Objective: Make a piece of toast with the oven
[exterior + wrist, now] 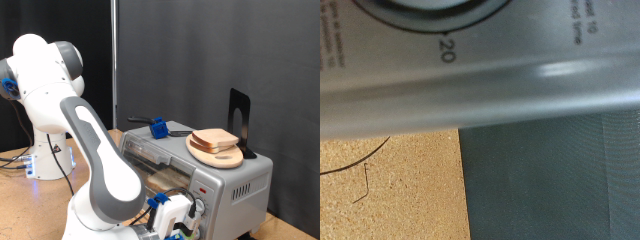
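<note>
The silver-grey oven (240, 172) stands at the exterior view's lower right. Pale bread (214, 139) lies on a round wooden plate (222, 158) on the oven's top; it is two slices. What is behind the glass door (158, 160) is too dark to make out. My gripper (183, 214) is low in front of the oven's knob panel, its fingers hidden by the hand. The wrist view is pressed close to the oven's panel (480, 90), with a dial rim (430, 8) and the mark 20; no fingers show there.
A blue object (158, 127) and a black-handled tool (140, 120) lie on the oven's top. A black upright stand (238, 118) is behind the plate. A black curtain hangs behind. The wrist view shows wooden tabletop (390, 190) and dark cloth (550, 180).
</note>
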Controlling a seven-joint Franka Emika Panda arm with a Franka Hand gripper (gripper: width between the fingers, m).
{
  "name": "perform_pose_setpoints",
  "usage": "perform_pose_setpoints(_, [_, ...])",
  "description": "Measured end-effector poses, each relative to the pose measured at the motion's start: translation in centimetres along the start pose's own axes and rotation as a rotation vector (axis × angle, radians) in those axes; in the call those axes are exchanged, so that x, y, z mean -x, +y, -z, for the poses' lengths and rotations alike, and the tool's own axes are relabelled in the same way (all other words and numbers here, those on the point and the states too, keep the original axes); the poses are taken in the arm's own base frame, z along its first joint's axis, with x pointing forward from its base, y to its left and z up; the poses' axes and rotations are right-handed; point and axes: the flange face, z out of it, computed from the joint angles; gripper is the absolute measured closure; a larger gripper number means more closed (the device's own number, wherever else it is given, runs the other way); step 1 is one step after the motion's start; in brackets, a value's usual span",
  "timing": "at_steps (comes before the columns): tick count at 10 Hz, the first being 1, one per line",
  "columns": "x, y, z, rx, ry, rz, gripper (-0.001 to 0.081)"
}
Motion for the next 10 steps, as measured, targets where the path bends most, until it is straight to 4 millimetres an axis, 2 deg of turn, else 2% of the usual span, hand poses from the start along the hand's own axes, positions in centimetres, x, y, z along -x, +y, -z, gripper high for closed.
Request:
perform_pose_setpoints(4, [0.01,-0.01,0.02,0.0,0.001,-0.033,0.0806])
perform_pose_setpoints(10, [0.17,-0.44,0.17,0.041,0.025,-0.324,0.0806])
